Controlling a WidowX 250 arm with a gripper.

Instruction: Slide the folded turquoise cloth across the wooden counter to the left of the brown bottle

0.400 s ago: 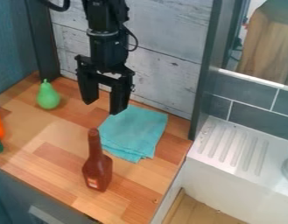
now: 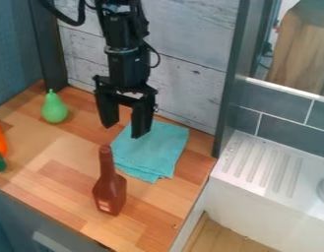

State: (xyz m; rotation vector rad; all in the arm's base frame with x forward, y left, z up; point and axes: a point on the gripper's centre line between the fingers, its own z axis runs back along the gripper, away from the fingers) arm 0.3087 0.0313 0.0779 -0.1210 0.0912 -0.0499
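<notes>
Cloth (image 2: pixel 154 150) is laid on the bench (image 2: pixel 65 147) beside the brown bottle (image 2: pixel 110 189). By its far edge, the claw (image 2: pixel 125 130) is held spread and empty, probably just above. Positioning is judged in hand; for contact, lowering is needed. Since the earlier frame, it has been shifted down and rightward in view.

teal cloth (image 2: pixel 153 153) | folded, edges uneven | lying flat | on wooden counter (image 2: pixel 71 147)

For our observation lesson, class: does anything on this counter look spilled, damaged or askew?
Nothing looks spilled or damaged. The brown bottle stands upright. At most, the teal cloth near the open gripper lies slightly askew, its folded layers uneven at the front edge.
</notes>
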